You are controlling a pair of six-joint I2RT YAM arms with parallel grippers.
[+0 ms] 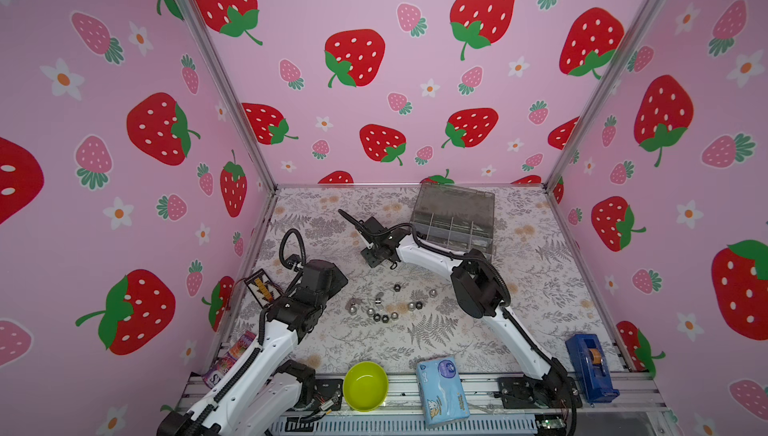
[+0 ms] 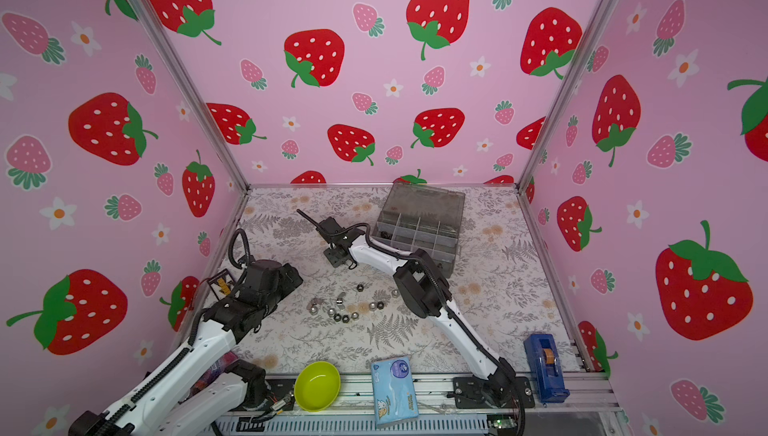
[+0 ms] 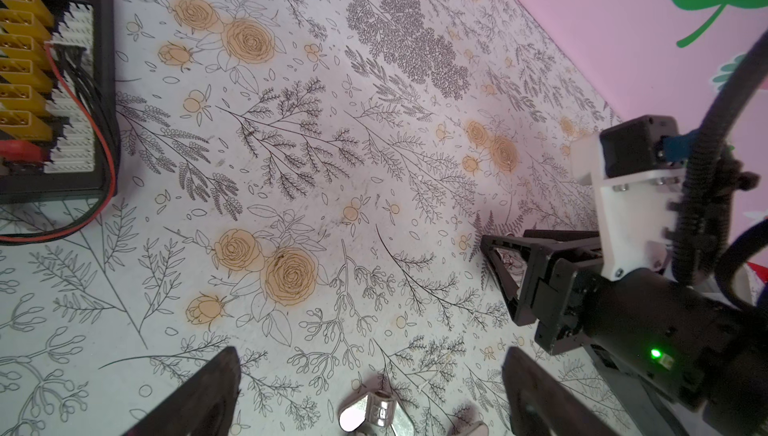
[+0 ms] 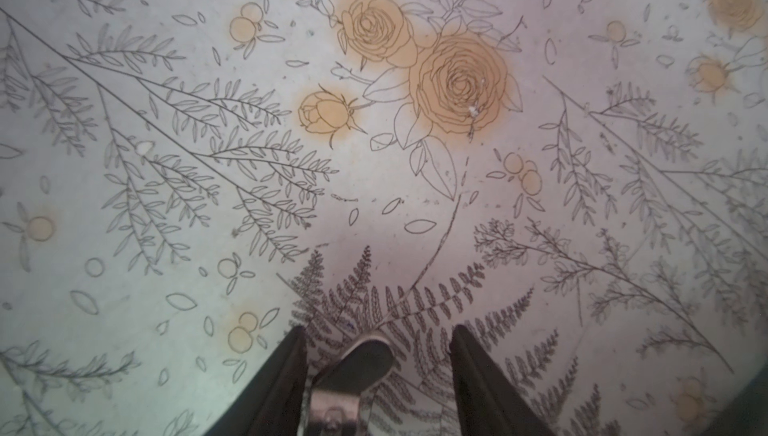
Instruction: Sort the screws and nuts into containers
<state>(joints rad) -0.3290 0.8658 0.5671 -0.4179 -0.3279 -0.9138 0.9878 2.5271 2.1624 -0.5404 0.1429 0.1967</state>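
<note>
Several small silver and black nuts (image 1: 390,307) lie scattered mid-table, seen in both top views (image 2: 345,311). The smoky-grey organizer box (image 1: 451,228) stands at the back with its lid raised. My right gripper (image 4: 377,330) reaches across to the left of the box. Its jaws stand apart around a silver wing nut (image 4: 357,365), which rests against one finger with a gap to the other. My left gripper (image 3: 370,353) is wide open well above the table, with another wing nut (image 3: 374,411) lying between its fingers. No screw can be made out.
A lime-green bowl (image 1: 365,386), a blue tissue pack (image 1: 442,390) and a blue tape dispenser (image 1: 592,367) sit along the front edge. A black charging board (image 3: 50,80) lies by the left wall, with a purple can (image 1: 232,357) in front of it. Pink walls enclose three sides.
</note>
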